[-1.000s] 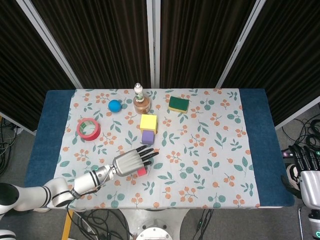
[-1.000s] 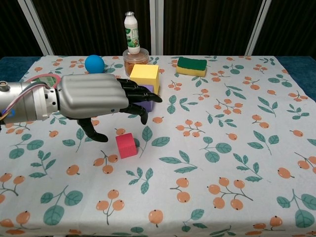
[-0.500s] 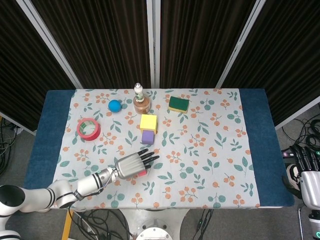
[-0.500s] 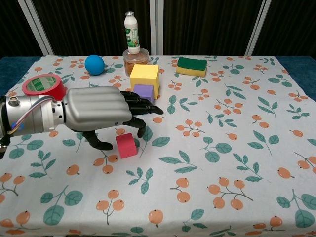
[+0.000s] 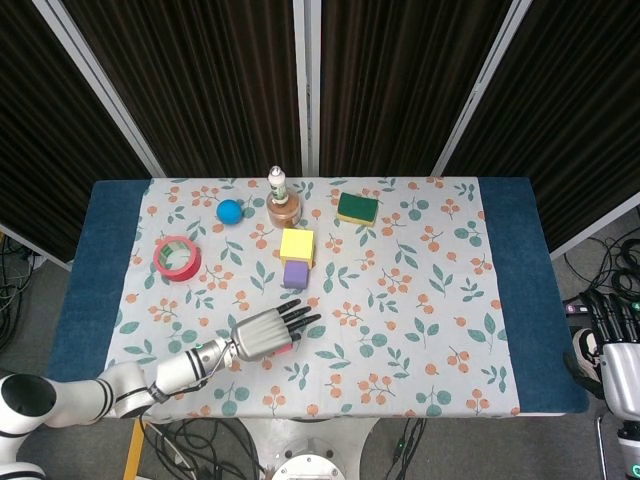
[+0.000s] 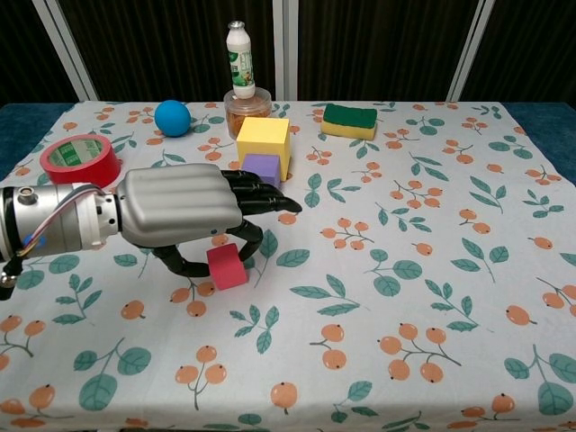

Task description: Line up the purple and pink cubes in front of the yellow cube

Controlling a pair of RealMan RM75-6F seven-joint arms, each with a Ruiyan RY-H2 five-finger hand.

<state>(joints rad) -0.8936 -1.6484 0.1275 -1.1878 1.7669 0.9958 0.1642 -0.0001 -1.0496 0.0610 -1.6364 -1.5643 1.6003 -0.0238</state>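
The yellow cube (image 5: 297, 245) (image 6: 263, 139) stands mid-table, and the purple cube (image 5: 295, 274) (image 6: 261, 166) touches its near side. Nearer the front edge, the pink cube (image 5: 285, 347) (image 6: 225, 266) rests on the cloth. My left hand (image 5: 265, 333) (image 6: 180, 216) hovers low over it and pinches it: the thumb presses its left side and one finger curls down on its far right side, while the other fingers stretch to the right, in front of the purple cube. In the head view the hand hides most of the pink cube. My right hand (image 5: 612, 335) hangs off the table's right edge, holding nothing.
A red tape roll (image 5: 177, 258) (image 6: 81, 160) and a blue ball (image 5: 230, 211) (image 6: 172, 117) lie at the left. A white bottle (image 5: 277, 183) (image 6: 240, 63) on a brown jar (image 5: 283, 211) stands behind the yellow cube. A green sponge (image 5: 357, 208) (image 6: 349, 121) is back right.
My left hand has drawn back toward the front edge and sunk onto the pink cube. Its thumb and a finger have closed against the cube's sides. The right hand has not moved.
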